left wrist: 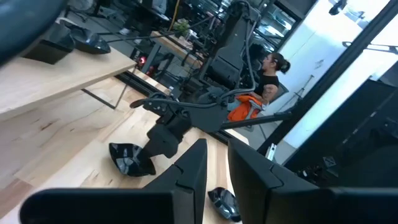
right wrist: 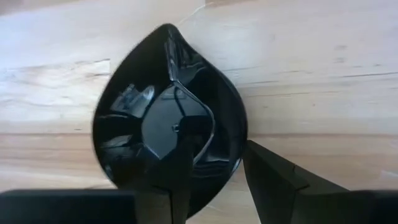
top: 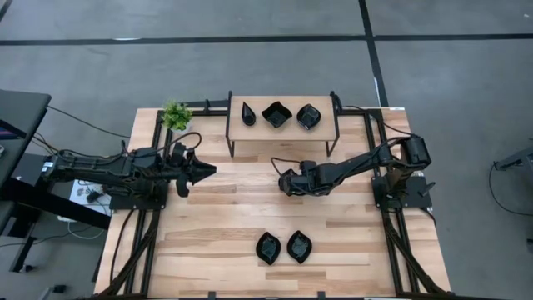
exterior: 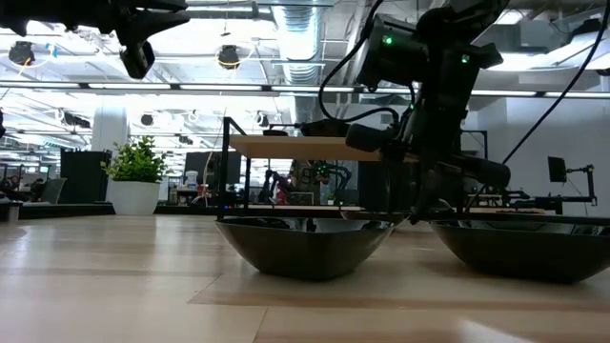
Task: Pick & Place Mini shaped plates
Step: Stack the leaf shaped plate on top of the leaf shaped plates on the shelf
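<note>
**Inspector:** Where does the right gripper (top: 285,182) stand?

**Assistant:** Low over the middle of the light wooden table (top: 216,208), closing on a glossy black teardrop-shaped mini plate (right wrist: 168,118). The right wrist view shows one finger inside the bowl, the other outside the rim at the broad end.

**Inspector:** The plate's long axis?

**Assistant:** It runs straight away from the fingers, pointed tip farthest out. That governs the set-down: I judge the tip leads whichever way the wrist turns.

**Inspector:** The other plates?

**Assistant:** Three on the raised wooden shelf (top: 283,127) at the far edge; two more, both black pointed leaf-shaped dishes (top: 299,247), side by side near the front edge. The right arm is nearer both groups.

**Inspector:** The left gripper (top: 202,172)?

**Assistant:** Raised at the left side beside the small green plant (top: 176,115), fingers slightly apart, holding nothing.
</note>
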Available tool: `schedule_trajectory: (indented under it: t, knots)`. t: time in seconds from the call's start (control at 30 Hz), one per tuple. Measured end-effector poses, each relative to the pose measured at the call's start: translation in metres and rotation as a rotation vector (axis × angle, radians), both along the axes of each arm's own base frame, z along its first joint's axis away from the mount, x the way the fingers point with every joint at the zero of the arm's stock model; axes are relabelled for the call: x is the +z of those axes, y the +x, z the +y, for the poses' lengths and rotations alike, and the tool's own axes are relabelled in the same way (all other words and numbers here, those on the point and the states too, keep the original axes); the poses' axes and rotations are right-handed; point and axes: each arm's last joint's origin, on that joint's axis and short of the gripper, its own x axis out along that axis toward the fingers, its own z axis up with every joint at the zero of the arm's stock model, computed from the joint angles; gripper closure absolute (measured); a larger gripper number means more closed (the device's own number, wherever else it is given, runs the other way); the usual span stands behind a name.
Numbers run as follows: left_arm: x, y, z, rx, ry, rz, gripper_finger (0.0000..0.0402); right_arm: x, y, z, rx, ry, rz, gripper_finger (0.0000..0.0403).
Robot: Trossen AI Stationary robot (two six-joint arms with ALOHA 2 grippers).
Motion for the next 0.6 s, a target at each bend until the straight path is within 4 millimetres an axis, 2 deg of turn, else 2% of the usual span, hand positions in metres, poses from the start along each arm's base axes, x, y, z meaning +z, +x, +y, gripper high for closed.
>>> schedule_trajectory:
  t: [0.3,0.6]
  knots:
    - [0.0004,0.0,-0.0011,-0.038,-0.001,-0.004,0.0335,0.0,0.0001,0.0001,0.003,0.002,0.0,0.0271]
    - [0.0004,0.0,-0.0011,-0.038,-0.001,-0.005,0.0335,0.0,-0.0001,-0.0001,0.002,-0.004,0.002,0.0311]
